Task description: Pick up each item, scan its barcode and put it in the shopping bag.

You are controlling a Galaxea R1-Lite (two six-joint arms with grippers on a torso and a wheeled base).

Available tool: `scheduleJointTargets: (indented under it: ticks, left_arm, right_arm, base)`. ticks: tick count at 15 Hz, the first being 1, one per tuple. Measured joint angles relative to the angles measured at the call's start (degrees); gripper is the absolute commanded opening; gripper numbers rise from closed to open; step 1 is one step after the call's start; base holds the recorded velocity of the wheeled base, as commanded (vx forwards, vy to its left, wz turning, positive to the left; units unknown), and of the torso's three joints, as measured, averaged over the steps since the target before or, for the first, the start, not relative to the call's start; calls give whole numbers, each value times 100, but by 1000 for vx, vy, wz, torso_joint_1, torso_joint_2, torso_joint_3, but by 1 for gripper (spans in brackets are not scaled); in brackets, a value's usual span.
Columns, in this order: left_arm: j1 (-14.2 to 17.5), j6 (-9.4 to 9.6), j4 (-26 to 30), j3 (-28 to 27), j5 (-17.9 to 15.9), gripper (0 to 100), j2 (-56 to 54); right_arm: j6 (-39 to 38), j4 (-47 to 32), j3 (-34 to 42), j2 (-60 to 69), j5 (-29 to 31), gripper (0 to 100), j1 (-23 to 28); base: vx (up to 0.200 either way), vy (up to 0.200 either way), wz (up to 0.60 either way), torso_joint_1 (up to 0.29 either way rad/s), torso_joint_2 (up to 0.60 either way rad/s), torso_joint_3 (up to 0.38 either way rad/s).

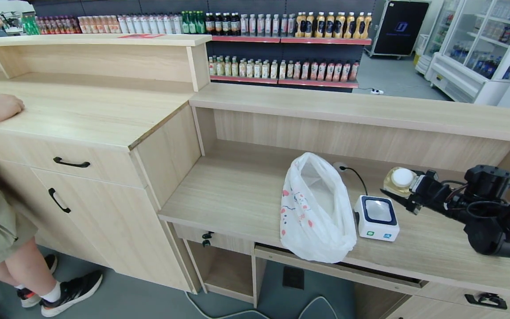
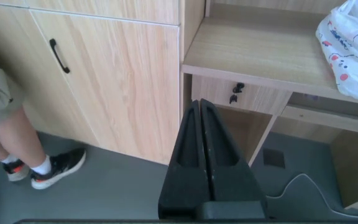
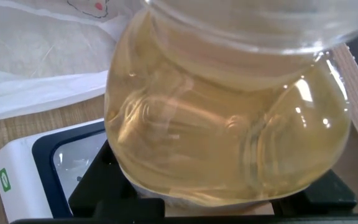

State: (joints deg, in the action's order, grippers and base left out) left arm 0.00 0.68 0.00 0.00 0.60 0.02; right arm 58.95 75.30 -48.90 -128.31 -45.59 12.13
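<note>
The right hand (image 1: 410, 195) grips a bottle (image 1: 400, 179) of pale yellow liquid just beside the scanner (image 1: 376, 217) on the counter (image 1: 237, 195), with the shopping bag (image 1: 314, 208) standing open on the scanner's other side. The left hand (image 2: 199, 112) is held high by the cabinet (image 2: 117, 74), closed on nothing. The scan may fail if the barcode faces away from the scanner window, the smooth, rounded bottle could slip while being turned, and the limp bag mouth might fold shut under it.

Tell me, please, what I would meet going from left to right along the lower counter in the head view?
shopping bag → barcode scanner → bottle of yellowish liquid with a white cap
</note>
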Motion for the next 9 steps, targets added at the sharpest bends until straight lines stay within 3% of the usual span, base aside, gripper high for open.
scheduleJointTargets:
  ticks: [9]
  left_arm:
    - [0, 2, 0, 0, 0, 0, -2]
  right_arm:
    - [-169, 7, -184, -227, -4, 0, -122]
  base:
    - [0, 0, 0, 0, 0, 0]
